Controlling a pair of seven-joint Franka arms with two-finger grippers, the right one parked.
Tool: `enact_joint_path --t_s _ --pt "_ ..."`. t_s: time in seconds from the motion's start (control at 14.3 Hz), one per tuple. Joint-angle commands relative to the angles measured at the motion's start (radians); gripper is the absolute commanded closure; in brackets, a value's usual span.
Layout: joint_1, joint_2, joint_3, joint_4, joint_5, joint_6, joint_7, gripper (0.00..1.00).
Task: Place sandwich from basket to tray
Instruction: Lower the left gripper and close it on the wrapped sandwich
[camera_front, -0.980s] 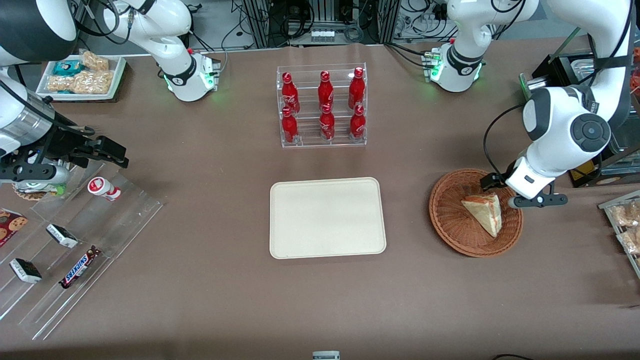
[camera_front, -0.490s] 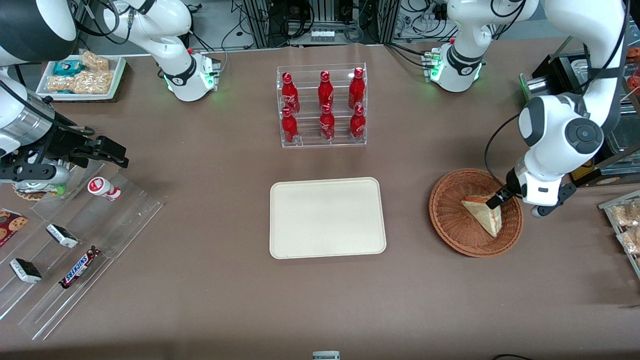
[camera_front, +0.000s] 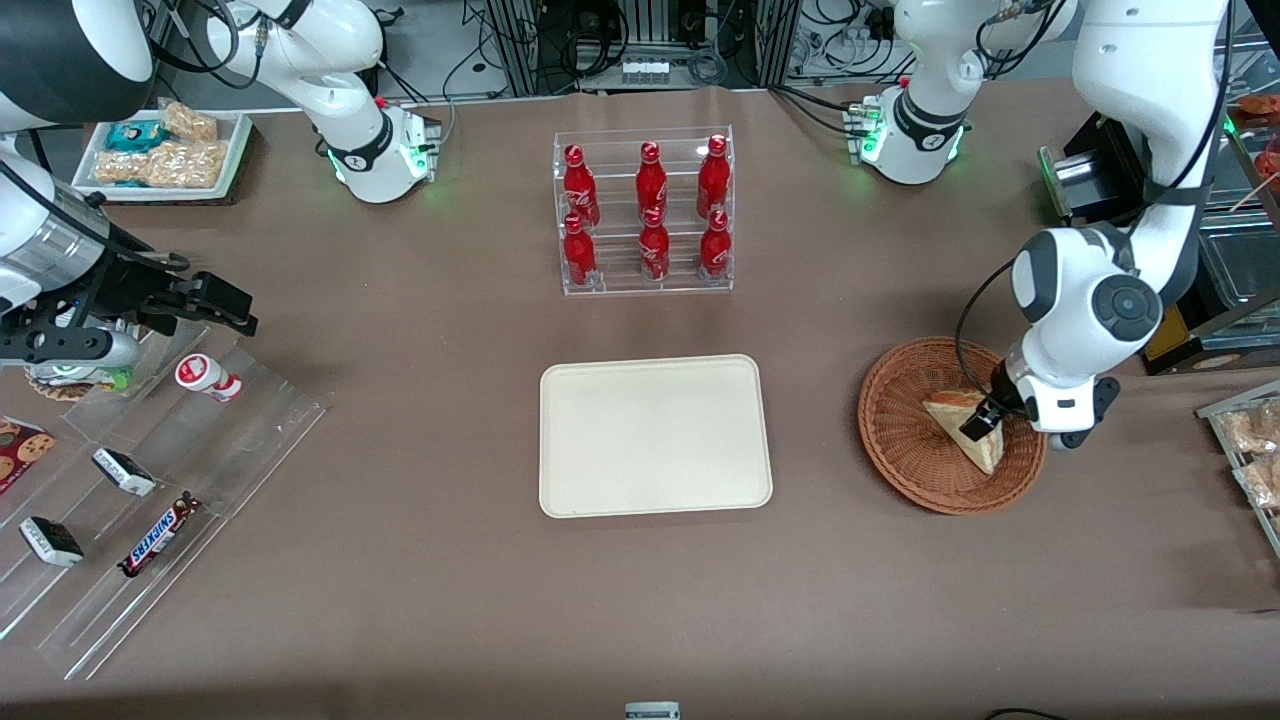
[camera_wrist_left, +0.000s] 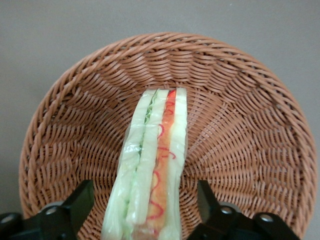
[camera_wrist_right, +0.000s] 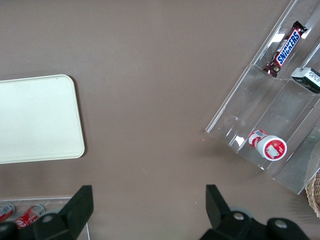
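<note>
Straddling the sandwich (camera_wrist_left: 152, 165), the gripper (camera_wrist_left: 145, 212) hung above the woven wicker basket (camera_front: 905, 450), fingers spread apart either side of the film-wrapped wedge (apparently not yet touching it), positioned for a pinch across the soft bread; the smooth cream tray (camera_front: 655, 436) waited well apart.
</note>
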Motion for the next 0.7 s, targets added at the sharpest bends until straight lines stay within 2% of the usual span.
enact_joint_path --t_s 0.0,0.14,0.35,0.63 --pt "0.001 -0.014 -0.004 0.006 -0.001 -0.022 -0.011 0.98" --pt "-0.008 -0.020 -0.006 0.056 0.008 -0.115 0.002 1.00" --pt "-0.013 -0.024 -0.036 0.208 0.010 -0.330 0.015 1.00" --pt "-0.017 0.024 -0.142 0.382 -0.001 -0.416 0.020 1.00"
